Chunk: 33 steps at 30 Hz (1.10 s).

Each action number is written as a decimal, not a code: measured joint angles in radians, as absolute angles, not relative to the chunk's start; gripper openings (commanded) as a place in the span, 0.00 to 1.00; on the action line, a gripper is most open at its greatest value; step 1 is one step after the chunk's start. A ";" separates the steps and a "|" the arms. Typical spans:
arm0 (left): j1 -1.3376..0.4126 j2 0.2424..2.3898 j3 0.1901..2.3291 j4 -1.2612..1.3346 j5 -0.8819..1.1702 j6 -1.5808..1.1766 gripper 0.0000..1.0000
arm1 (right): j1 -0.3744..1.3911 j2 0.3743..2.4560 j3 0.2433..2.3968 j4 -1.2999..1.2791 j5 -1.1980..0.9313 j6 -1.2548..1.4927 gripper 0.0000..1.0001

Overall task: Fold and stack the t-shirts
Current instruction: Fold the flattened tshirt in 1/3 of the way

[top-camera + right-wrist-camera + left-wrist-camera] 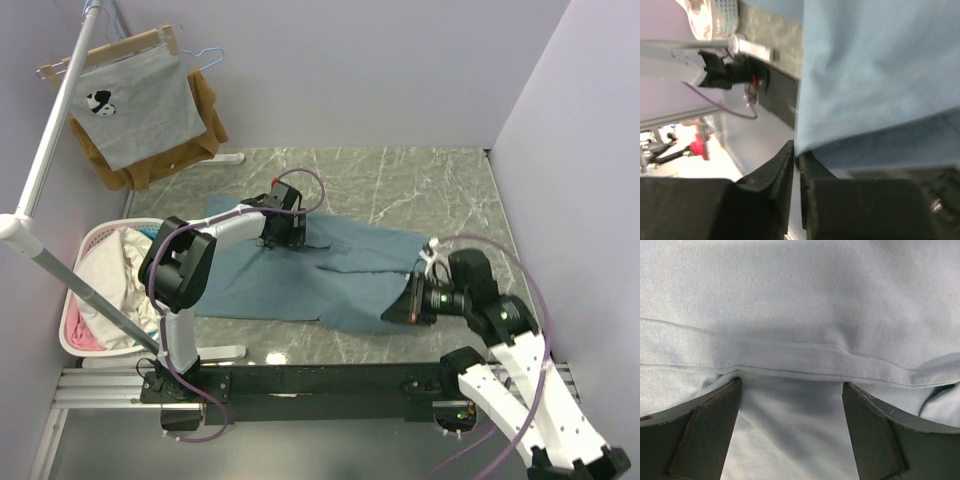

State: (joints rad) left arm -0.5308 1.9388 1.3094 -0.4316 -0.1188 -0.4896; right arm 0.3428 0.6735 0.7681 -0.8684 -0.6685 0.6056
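Where the tee [300,285] reached the near edge of the worktop [420,190], towards the right, the right gripper [796,162] had its fingers pressed together on the cloth's very border, only a thin lip of fabric between the black tips. That looked like the weak spot: with so little cloth in the bite, a lift or pull across could well let the hem slide out, and the fold would drop short or crooked.

The tee lay spread across the middle of the worktop, mostly flat, with its near-right part bunched and raised at the pinch. It was soft, matt, dusty teal cotton, fine-woven, falling in loose shallow creases rather than sharp ones.

Farther in, on the tee's far-left part, the left gripper [791,385] pointed down at the cloth with its fingers spread wide, a stitched seam [805,360] running across just beyond the tips. They held nothing. If the right arm drew its corner over while the left gripped nothing, the whole tee would probably drag across the smooth, marbled top instead of folding.

At the left edge sat a white perforated basket [66,322] of pale laundry. Beyond the far-left corner hung a grey shirt [135,105] and a brown garment [205,115].
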 measured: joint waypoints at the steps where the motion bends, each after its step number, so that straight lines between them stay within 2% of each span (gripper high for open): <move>1: -0.531 1.939 1.309 -0.432 -0.118 -0.490 0.87 | 0.347 0.631 0.732 -0.890 -0.670 0.621 0.15; 2: -0.531 1.938 1.309 -0.432 -0.118 -0.490 0.87 | 0.351 0.588 0.695 -0.910 -0.671 0.641 0.24; 3: -0.531 1.938 1.309 -0.433 -0.117 -0.490 0.87 | 0.354 0.554 0.659 -0.929 -0.672 0.667 0.41; 5: -0.531 1.938 1.309 -0.435 -0.117 -0.490 0.87 | 0.356 0.508 0.607 -0.960 -0.668 0.723 0.41; 7: -0.531 1.938 1.309 -0.436 -0.117 -0.489 0.87 | 0.358 0.481 0.598 -0.991 -0.634 0.756 0.51; 13: -0.532 1.932 1.309 -0.453 -0.117 -0.487 0.87 | 0.358 0.555 0.748 -1.024 -0.360 0.812 0.53; 19: -0.532 1.851 1.295 -0.479 -0.119 -0.488 0.88 | 0.355 0.877 0.780 -0.767 -0.134 0.788 0.50; 26: -0.534 1.711 1.295 -0.480 -0.129 -0.487 0.90 | 0.339 1.383 0.873 -0.524 -0.056 0.706 0.47; 31: -0.534 1.733 1.312 -0.484 -0.137 -0.486 0.89 | 0.331 1.579 1.003 -0.463 -0.028 0.668 0.43; 33: -0.534 1.767 1.322 -0.485 -0.140 -0.484 0.89 | 0.324 1.621 1.035 -0.454 -0.015 0.664 0.37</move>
State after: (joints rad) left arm -0.5339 1.7672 1.3224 -0.4854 -0.1402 -0.4843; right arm 0.3244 1.6207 1.0351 -0.4541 -0.0151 0.6636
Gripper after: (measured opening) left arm 0.896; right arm 0.439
